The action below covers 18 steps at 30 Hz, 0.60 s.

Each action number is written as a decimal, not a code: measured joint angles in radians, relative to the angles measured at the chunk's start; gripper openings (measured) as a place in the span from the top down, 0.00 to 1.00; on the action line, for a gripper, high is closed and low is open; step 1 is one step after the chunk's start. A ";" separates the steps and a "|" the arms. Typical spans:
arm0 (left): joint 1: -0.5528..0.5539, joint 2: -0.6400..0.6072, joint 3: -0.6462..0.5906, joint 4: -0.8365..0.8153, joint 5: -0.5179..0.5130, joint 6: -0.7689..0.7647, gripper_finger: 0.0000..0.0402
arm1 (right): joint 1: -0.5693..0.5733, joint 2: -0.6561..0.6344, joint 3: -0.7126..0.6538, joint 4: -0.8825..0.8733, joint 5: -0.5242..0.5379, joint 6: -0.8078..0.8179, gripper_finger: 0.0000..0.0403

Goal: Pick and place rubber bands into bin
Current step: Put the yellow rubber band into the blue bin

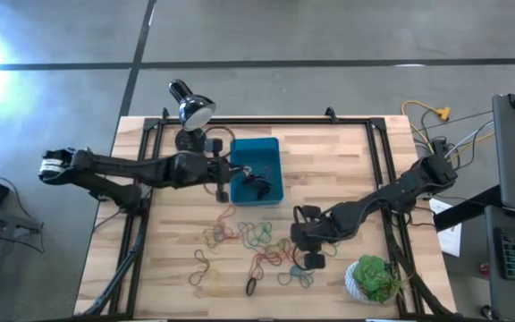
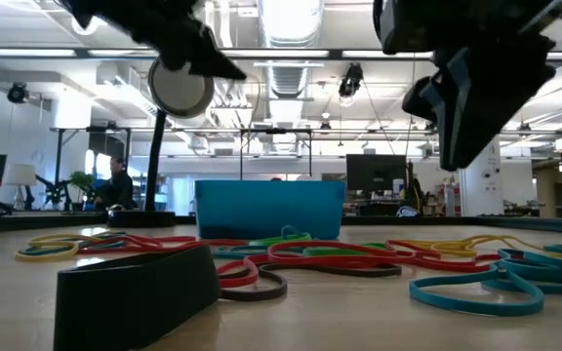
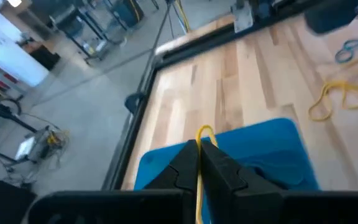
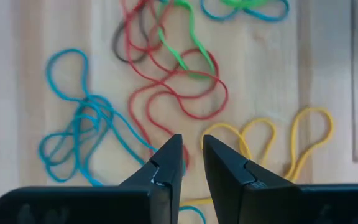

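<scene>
High view shows the job only begun: most of the rubber bands (image 1: 253,246) lie scattered on the bench (image 1: 329,170), in a loose tangle of red, green, blue, yellow and brown loops just in front of the bin (image 1: 266,150). Inside the bin a small dark shape shows; whether it is bands already dropped there I cannot tell.

Over the bin's near-left edge sits the left hand (image 1: 224,174). Its wrist view shows the two fingers (image 3: 222,171) pressed together, pinching a yellow band (image 3: 204,134) that loops up between them, with the blue tray directly beyond. Judging from that, one more band is about to be released into the bin.

At the right side of the pile, low over the bench, the right hand (image 4: 191,146) has its fingers narrowly spread, only a slim gap between the tips, and nothing visibly caught. Just beyond those tips lie a red band (image 4: 179,99), a blue tangle (image 4: 82,134) and a yellow looped band (image 4: 291,140); it looks poised for a fresh pick among them.

So nearly the whole pile remains: many bands are on the wood, well more than the bin appears to hold.
</scene>
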<state>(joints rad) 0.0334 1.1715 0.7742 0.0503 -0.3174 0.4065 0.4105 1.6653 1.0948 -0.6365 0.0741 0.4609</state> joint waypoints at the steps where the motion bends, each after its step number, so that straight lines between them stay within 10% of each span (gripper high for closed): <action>1: 0.019 0.010 0.000 -0.009 0.011 0.000 1.00 | 0.004 0.000 -0.007 0.000 0.006 0.007 0.86; 18: 0.123 0.256 -0.001 0.105 0.062 -0.007 0.92 | 0.002 -0.003 -0.100 -0.027 0.130 0.085 0.83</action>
<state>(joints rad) 0.1562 1.4276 0.7734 0.1552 -0.2552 0.3996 0.4122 1.6623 0.9944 -0.6639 0.2044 0.5464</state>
